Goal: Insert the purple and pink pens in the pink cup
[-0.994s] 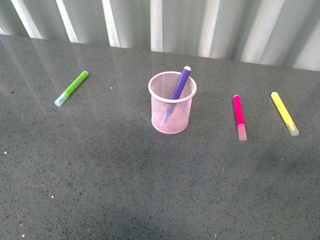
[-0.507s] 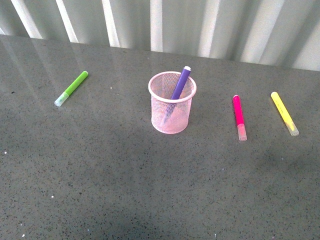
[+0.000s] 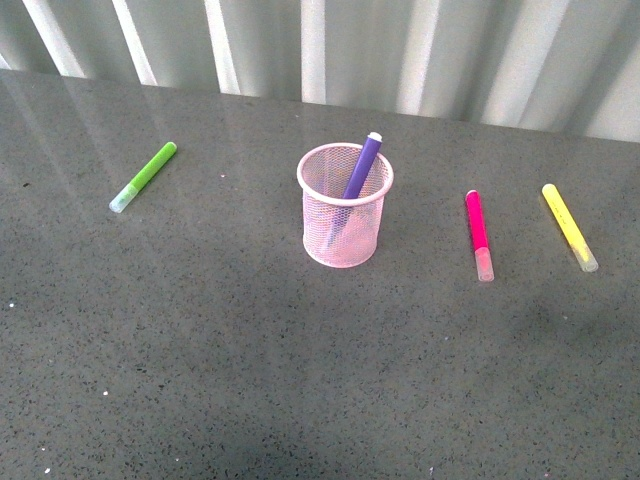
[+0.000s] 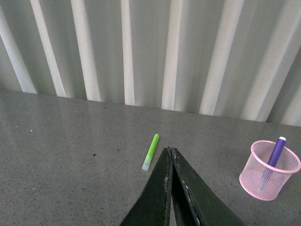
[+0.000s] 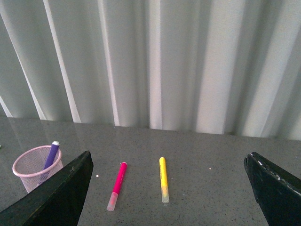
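A pale ribbed wall [image 3: 450, 50] is seen behind the scene, and in front of it a grey speckled table [image 3: 200, 350] is spread over the whole front view. Neither arm is shown in the front view.

In the right wrist view, the right gripper [image 5: 168, 154] is held above the table with its two dark fingers [image 5: 70, 188] spread wide apart, and nothing is held between them. In the left wrist view, the left gripper [image 4: 170, 150] is seen with its fingers pressed together at the tips; nothing is gripped there.

The pink cup [image 3: 344, 225] is placed upright near the middle of the table. The purple pen [image 3: 362, 165] is already set inside it, tilted against the far right part of the rim, with its upper end sticking out above the rim.

The pink pen [image 3: 478, 230] is laid flat on the table to the right of the cup, apart from it, with its pale cap turned toward the robot. A yellow marker [image 3: 568, 225] is laid further right, near the pink pen but not touching it. A green marker [image 3: 143, 176] is laid well apart, on the left side of the table.
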